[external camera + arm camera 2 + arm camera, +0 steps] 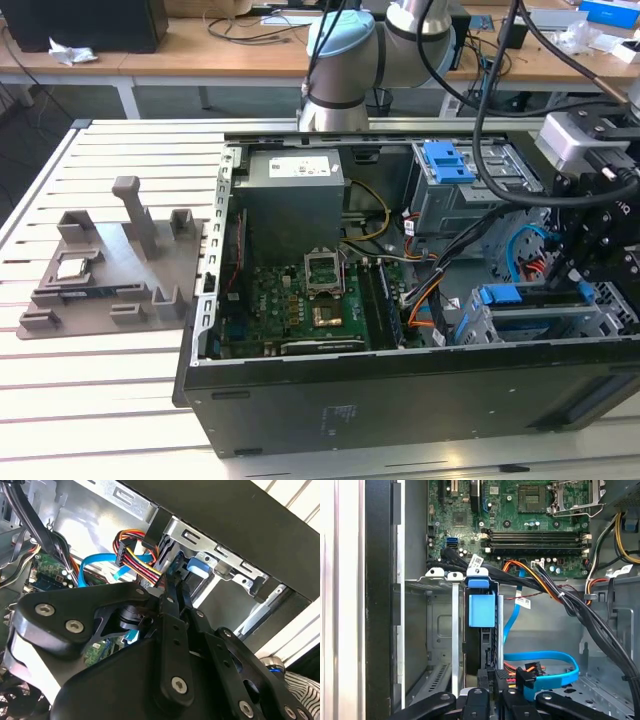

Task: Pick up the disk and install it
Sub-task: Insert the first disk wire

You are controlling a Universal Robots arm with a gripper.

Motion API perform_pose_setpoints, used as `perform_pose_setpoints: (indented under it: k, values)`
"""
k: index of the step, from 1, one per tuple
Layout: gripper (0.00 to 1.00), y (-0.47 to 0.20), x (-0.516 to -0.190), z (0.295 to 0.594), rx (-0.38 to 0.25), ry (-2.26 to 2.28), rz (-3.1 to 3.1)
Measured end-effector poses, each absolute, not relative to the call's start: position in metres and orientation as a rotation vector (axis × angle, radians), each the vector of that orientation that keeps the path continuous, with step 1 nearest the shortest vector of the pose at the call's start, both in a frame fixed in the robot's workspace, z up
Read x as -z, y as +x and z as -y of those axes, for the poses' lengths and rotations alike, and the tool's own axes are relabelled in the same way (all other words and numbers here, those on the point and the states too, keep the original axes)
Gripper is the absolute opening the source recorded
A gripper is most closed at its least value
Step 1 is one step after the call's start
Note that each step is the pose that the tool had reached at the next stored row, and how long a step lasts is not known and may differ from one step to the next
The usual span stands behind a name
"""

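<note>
The disk stands on edge in a slot of the metal drive cage inside the open computer case, its blue plastic tab at the far end. In the exterior view the disk's blue rail lies along the cage at the case's right front. My gripper is right at the disk's near end. In the second wrist view my gripper points at the blue tab, its two thin fingers pressed close together with nothing seen between them. In the exterior view my gripper hangs over the cage.
Blue data cable and bundled power wires run beside the cage. The motherboard, power-supply box and a second cage with a blue latch are inside the case. A grey holder lies at the exterior view's left.
</note>
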State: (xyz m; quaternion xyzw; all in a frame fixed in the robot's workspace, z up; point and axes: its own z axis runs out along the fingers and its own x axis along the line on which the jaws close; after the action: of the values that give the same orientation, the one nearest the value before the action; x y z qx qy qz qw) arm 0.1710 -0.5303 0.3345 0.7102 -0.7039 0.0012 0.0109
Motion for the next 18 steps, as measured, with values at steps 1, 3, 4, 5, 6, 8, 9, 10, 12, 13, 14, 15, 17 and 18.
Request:
perform_pose_setpoints:
  k: [1,3,4,5,6,8,9,10,12,13,14,15,17,18]
  values:
    - [0.17,0.171,-0.334,0.530,-0.003,2.216,2.197]
    - [0.18,0.171,-0.332,0.530,0.001,2.218,2.198]
    - [0.18,0.171,-0.332,0.530,-0.001,2.217,2.197]
    - [0.24,0.171,-0.333,0.530,-0.002,2.216,2.197]
    - [0.24,0.171,-0.333,0.530,-0.003,2.216,2.197]
    - [0.24,0.171,-0.338,0.530,-0.003,2.216,2.197]
    - [0.24,0.171,-0.345,0.530,-0.003,2.216,2.196]
    - [0.24,0.171,-0.351,0.530,-0.004,2.216,2.196]
    - [0.24,0.171,-0.364,0.528,-0.007,2.215,2.195]
    - [0.23,0.171,-0.368,0.527,-0.008,2.214,2.194]
    - [0.16,0.171,-0.372,0.527,-0.009,2.213,2.194]
    - [0.11,0.171,-0.376,0.527,-0.010,2.213,2.193]
    - [0.11,0.171,-0.386,0.526,-0.011,2.212,2.193]
    - [0.11,0.171,-0.389,0.526,-0.012,2.212,2.193]
